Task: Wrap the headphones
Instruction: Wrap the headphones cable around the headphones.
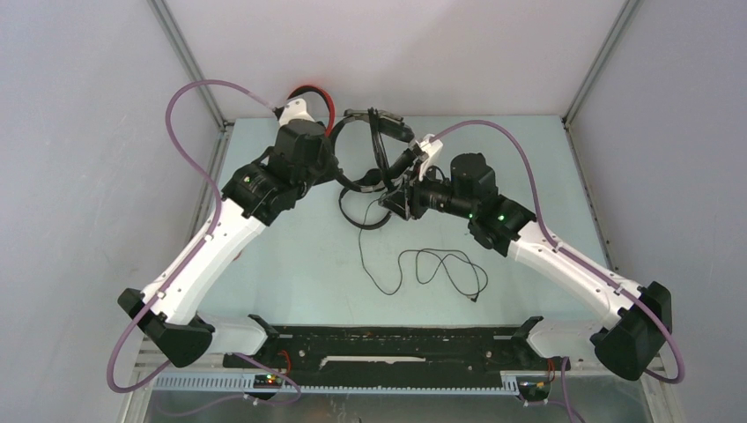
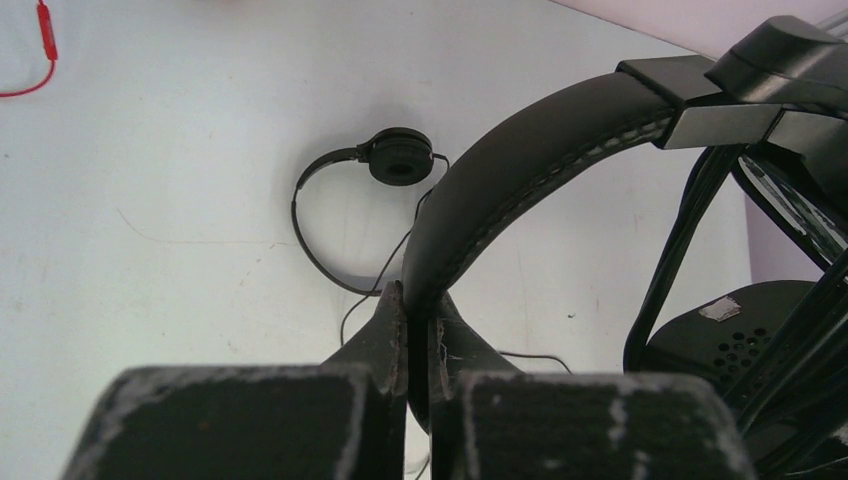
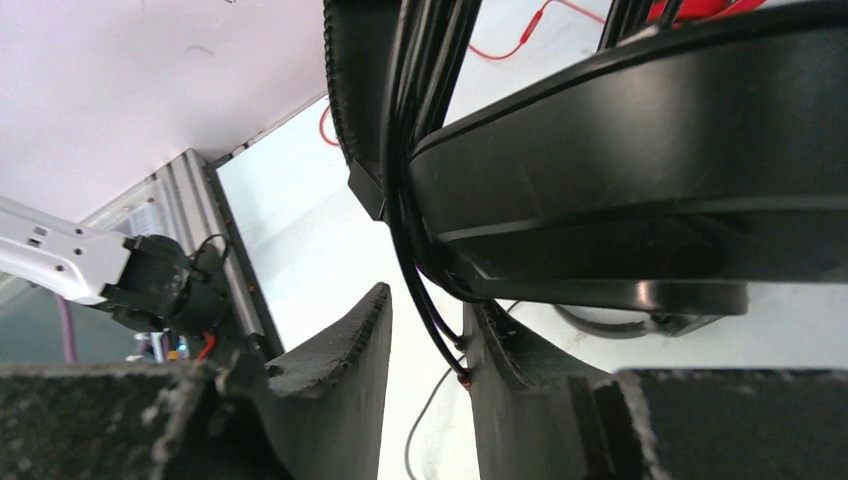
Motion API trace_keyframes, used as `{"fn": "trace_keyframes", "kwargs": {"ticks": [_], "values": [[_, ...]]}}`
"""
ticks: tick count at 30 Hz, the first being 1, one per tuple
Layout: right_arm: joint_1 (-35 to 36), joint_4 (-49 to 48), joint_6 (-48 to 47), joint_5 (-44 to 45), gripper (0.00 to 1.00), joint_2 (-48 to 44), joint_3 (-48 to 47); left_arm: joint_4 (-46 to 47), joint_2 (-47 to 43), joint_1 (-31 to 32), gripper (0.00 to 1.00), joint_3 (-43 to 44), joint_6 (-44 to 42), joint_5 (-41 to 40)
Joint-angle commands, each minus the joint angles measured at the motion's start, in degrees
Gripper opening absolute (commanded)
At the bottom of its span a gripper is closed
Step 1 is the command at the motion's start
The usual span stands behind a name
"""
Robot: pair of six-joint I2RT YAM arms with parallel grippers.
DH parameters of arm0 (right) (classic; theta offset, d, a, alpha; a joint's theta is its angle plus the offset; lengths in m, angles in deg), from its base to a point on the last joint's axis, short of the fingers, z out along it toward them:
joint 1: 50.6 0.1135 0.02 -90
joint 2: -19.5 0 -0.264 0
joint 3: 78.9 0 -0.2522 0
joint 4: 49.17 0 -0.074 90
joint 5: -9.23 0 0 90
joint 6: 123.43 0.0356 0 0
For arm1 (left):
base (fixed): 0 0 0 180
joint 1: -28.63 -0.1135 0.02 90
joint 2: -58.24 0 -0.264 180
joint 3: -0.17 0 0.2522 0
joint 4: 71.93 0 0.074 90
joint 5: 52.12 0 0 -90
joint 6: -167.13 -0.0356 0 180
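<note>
L gripper (image 2: 418, 305): fingers pinched tight on padded band of big black headset (image 2: 530, 160), held up off table (image 2: 150, 200), rear centre. R gripper (image 3: 428, 335): fingers narrowly parted, thin black cable (image 3: 400, 200) running thru the gap. Smaller black headset (image 2: 398, 160) lies flat on table; red headset (image 1: 317, 89) sits behind L arm.

The top camera looks down from above and behind the arm bases over the whole surface (image 1: 291, 264). The wrist cameras sit close behind the left pincer (image 2: 418, 302) and right pincer (image 3: 430, 305), both facing one black headset (image 2: 520, 170).
</note>
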Motion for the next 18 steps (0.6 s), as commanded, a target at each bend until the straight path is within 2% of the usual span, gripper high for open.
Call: {"fn": "trace_keyframes", "kwargs": {"ticks": [1,9,12,18], "values": [[0.3,-6.8,-7.0,2.1,0.35,-2.2,2.9,4.7,-2.6,-0.4,0.0,4.9,4.5,4.7],[-0.2,-6.0,-9.5,1.1,0.34,-3.1,4.1,3.9,-1.9,-0.9,0.0,5.3,3.4,7.5],[-2.2,-5.6,-6.6,-4.2,0.41,-3.1,4.1,4.6,-1.9,-1.5,0.0,5.4,3.3,9.9],[-3.1,-4.6,-5.7,-4.5,0.35,-4.2,4.1,4.3,-1.5,-1.6,0.0,6.4,2.9,11.7]]}}
